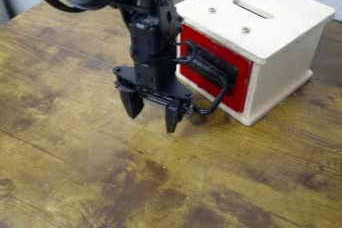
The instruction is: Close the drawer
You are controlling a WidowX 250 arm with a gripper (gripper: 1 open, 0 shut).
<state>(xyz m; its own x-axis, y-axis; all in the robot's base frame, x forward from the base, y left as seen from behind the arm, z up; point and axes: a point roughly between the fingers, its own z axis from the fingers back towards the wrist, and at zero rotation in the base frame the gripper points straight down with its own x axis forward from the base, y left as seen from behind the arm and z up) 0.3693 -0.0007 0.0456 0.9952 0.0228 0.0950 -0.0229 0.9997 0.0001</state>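
Beside one cream box [274, 37] hangs one open black gripper [152, 110].

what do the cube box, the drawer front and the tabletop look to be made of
Cube box: probably painted wood or board, smooth cream finish, with flat panels and a cut slot on top.
Drawer front: flat, even red, perhaps painted wood; plastic is possible.
Tabletop: brown wood or wood-look laminate, going by its grain and dark knot-like patches.

Wood-grained tabletop [94, 162] with a slight sheen — smooth off-white box [283, 57], glossy red drawer front [238, 94].
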